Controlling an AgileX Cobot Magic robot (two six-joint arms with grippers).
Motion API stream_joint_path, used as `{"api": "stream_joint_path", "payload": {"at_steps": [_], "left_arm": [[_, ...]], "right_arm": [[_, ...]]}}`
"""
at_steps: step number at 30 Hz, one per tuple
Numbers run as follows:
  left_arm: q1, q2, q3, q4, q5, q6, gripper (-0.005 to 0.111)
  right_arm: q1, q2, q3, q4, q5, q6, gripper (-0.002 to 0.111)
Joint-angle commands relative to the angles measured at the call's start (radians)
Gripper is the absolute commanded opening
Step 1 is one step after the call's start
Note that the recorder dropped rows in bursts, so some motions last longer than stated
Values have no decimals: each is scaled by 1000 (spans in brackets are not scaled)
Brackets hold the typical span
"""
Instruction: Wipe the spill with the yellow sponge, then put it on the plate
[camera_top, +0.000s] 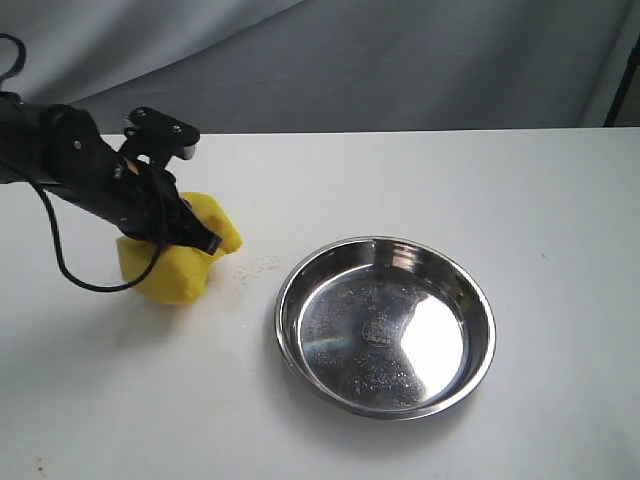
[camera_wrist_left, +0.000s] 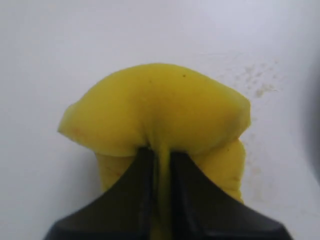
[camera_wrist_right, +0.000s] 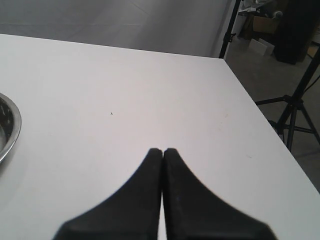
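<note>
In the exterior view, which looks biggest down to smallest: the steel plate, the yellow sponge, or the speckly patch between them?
1. plate, clearly largest.
2. yellow sponge, partly hidden.
3. speckly patch, smallest.

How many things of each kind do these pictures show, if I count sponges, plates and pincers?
yellow sponge: 1
steel plate: 1
black pincers: 2, the left pincer shut on the sponge, the right pincer shut on nothing
Total: 4

left hand (camera_top: 203, 240) pinching yellow sponge (camera_top: 172, 275), plate (camera_top: 284, 300) nearby
</note>
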Motion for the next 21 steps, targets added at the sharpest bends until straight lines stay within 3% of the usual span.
{"api": "stream_joint_path", "payload": {"at_steps": [1, 6, 9, 15, 21], "left_arm": [[-77, 49, -1, -17, -94, 5, 0], [-113, 121, -1, -17, -193, 5, 0], [-113, 164, -12, -17, -183, 5, 0], [-137, 217, -16, -17, -198, 166, 0], [-184, 245, -18, -12, -328, 185, 0]], "right_arm": [[2, -6, 4, -1, -8, -5, 0], [2, -6, 4, -1, -8, -5, 0], [2, -6, 4, -1, -8, -5, 0], [2, -6, 4, -1, -8, -5, 0], [2, -6, 4, -1, -8, -5, 0]]}}
